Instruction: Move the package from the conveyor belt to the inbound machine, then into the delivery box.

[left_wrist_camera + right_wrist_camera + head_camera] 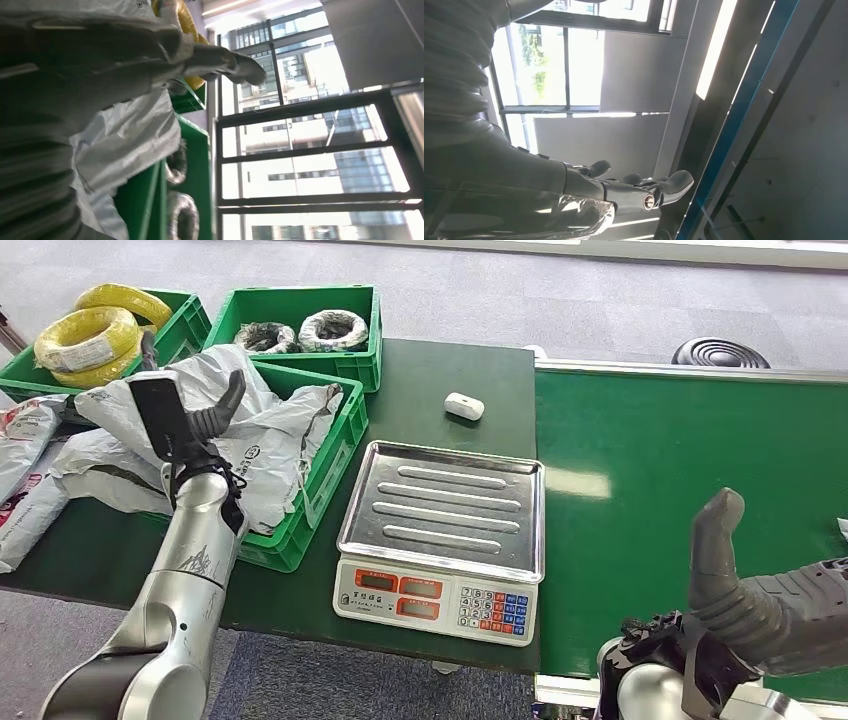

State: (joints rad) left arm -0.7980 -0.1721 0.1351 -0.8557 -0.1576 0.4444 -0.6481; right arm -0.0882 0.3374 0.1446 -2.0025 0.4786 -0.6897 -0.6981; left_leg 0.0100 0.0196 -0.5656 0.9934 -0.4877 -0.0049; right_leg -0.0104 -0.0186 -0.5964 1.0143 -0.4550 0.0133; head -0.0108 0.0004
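My left hand [185,420] is raised, open and empty, over the near green crate [335,455], which holds several grey mailer bags [265,430]. In the left wrist view its fingers point out past the grey bags [125,140]. My right hand [760,605] hovers high over the near edge of the green conveyor belt [680,470], thumb up, holding nothing. Its fingers [644,192] are stretched out and apart in the right wrist view. The weighing scale [442,530] stands between them with a bare steel tray. A white sliver [843,530] lies at the belt's right edge.
A small white device [463,405] lies on the dark table behind the scale. At the back left, one green crate [170,335] holds yellow coils and another [300,325] holds grey rolls. More grey bags [25,475] lie at the far left.
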